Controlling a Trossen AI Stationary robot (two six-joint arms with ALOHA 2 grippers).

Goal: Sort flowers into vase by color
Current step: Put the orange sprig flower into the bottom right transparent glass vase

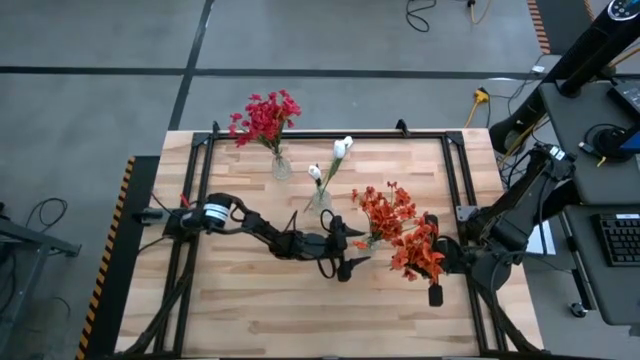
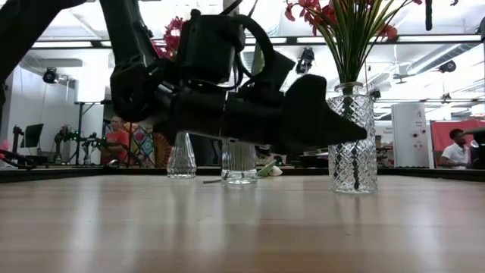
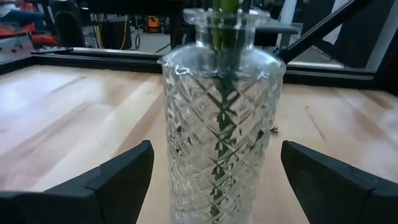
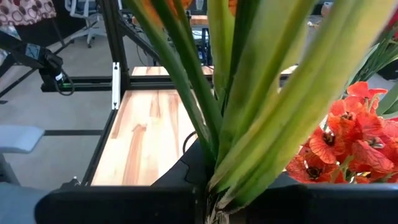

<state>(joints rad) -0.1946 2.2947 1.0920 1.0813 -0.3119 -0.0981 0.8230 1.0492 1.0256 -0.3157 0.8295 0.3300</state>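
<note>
A cut-glass vase (image 3: pixel 217 124) with green stalks in it stands on the table between the fingers of my open left gripper (image 3: pixel 217 186), which flank it with a gap on each side. In the high view that vase (image 1: pixel 368 240) carries orange-red flowers (image 1: pixel 385 208), and my left gripper (image 1: pixel 355 257) reaches it from the left. My right gripper (image 4: pixel 208 205) is shut on a bunch of orange-red flowers (image 1: pixel 415 250) just right of that vase. Crimson-red flowers (image 1: pixel 265 118) and white buds (image 1: pixel 343 147) stand in two smaller vases farther back. My right gripper pinches a bunch of several green stalks (image 4: pixel 217 168) between its two fingers, near the stalks' lower ends. The stalks and long leaves rise away from the fingers, and orange-red blossoms (image 4: pixel 348 143) show beside them. In the high view the blossoms partly hide the fingers.
The small vase of red flowers (image 1: pixel 281 167) stands near the table's far edge, the vase of white buds (image 1: pixel 321 198) nearer the middle. A black frame (image 1: pixel 300 135) runs round the tabletop. Bare wood (image 1: pixel 250 300) lies toward the near edge. People show in the room beyond.
</note>
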